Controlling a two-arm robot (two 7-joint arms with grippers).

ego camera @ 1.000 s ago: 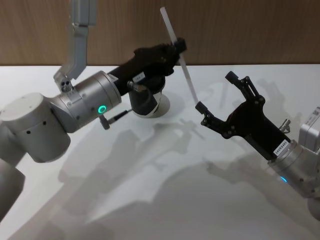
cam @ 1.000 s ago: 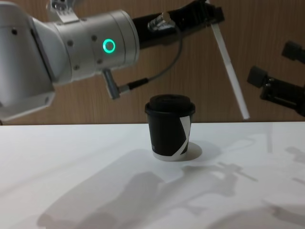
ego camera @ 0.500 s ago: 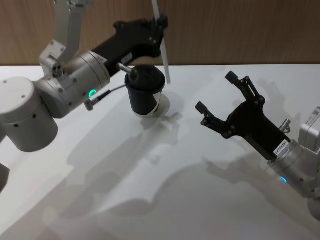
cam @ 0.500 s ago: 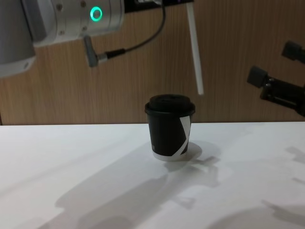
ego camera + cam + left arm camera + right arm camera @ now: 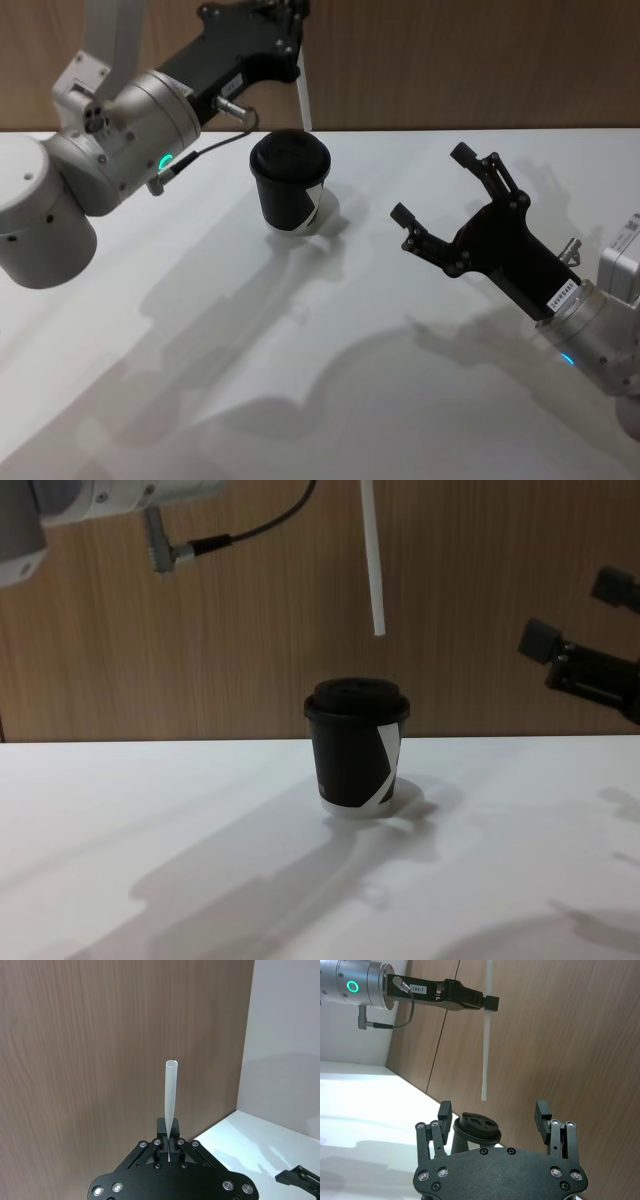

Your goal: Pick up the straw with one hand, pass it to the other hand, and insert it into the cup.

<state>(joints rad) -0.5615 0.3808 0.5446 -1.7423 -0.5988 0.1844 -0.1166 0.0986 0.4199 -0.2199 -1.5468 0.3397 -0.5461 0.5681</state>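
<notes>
The thin white straw (image 5: 305,100) hangs nearly upright, just above the black lidded cup (image 5: 291,190) on the table (image 5: 300,360). The left pincer (image 5: 296,48) is clamped on its upper part. The right pincer (image 5: 432,183), off to the right, gapes wide and empty.

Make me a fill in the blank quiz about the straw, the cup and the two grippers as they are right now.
1. The left gripper is shut on the ____.
2. The lower end of the straw hangs ____ the cup, not touching it.
3. The right gripper, off to the cup's right, is ____ and holds nothing.
4. The cup stands upright on the table with its lid ____.
Missing words: straw; above; open; on.
</notes>
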